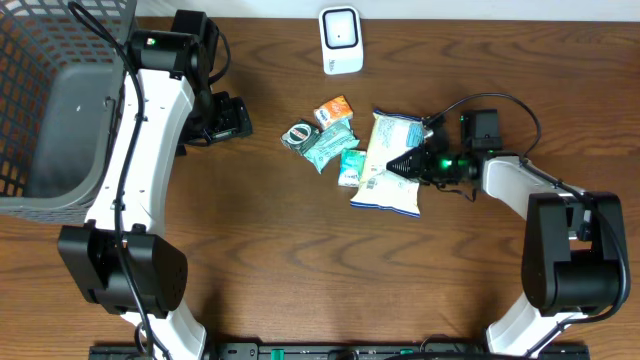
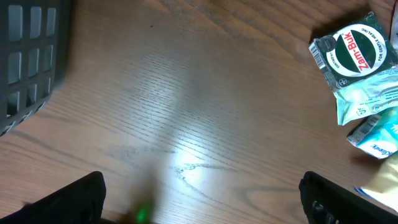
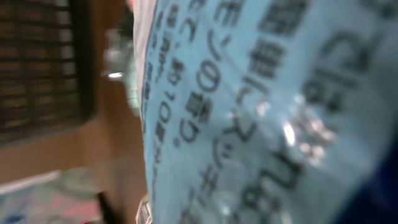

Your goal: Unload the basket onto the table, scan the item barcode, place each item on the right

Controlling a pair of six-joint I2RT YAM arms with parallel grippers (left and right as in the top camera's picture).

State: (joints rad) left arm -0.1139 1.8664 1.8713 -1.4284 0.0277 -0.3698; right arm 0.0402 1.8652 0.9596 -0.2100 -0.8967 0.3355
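Step in hand: the pick-up. Right claw is together, pinched on the bag of lemon-scented cleaner, which lies mid-right on the worktop; from overhead it looks flat, not yet lifted

Right wrist view is filled by the bag's blue printed film, blurred; no barcode made out there

Left claw is wide apart and empty, hovering over bare wood to the left of the packets

Next move, as I read it: raise the bag clear, carry it to the white scanner at the far edge, and turn the barcode face toward it. Which face bears the code I cannot tell, so a wrist turn may be needed

Room: small packets crowd the bag's left side. A teal packet is touching or just beside it; the orange packet and round-label sachet are near. Dragging would likely sweep them, so a straight lift looks safer. The way to the scanner runs close by the orange packet. There is open wood in front of the bag. The basket is well apart at the left edge
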